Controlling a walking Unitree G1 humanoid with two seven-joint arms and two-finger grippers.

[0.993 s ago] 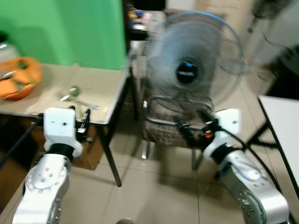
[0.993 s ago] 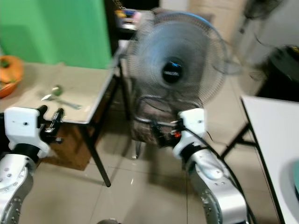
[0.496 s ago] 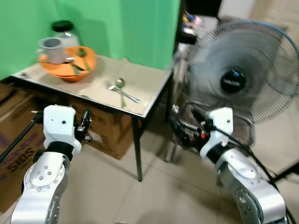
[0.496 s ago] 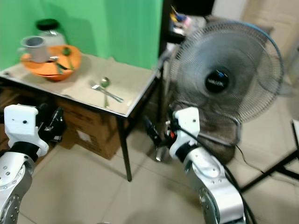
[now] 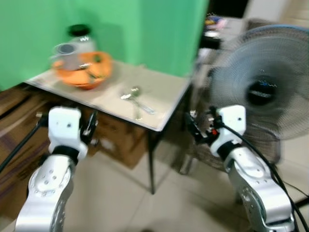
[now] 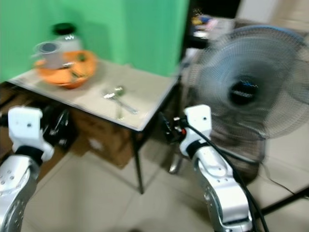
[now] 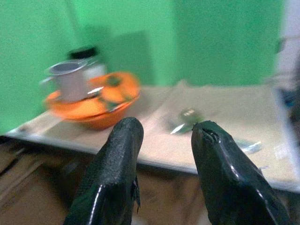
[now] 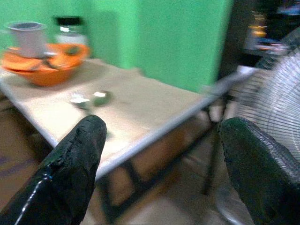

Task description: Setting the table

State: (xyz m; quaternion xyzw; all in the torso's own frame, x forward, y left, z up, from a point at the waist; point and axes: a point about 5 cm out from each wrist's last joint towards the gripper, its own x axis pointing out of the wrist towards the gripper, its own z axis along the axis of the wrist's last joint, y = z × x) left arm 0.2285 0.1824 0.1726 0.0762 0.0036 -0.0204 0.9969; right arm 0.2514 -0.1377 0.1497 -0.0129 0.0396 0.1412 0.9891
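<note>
table point(image 5: 166, 96) ahead, both grippers raised, empty

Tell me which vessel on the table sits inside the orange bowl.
The grey metal cup stands inside the orange bowl. The clear black-lidded jar stands behind the bowl, against the green wall.

Orange bowl point(image 6: 67, 72) with grey cup point(image 6: 48, 52) on table point(image 6: 145, 92), spoon point(image 6: 117, 92), fan point(image 6: 251, 92) beside
</note>
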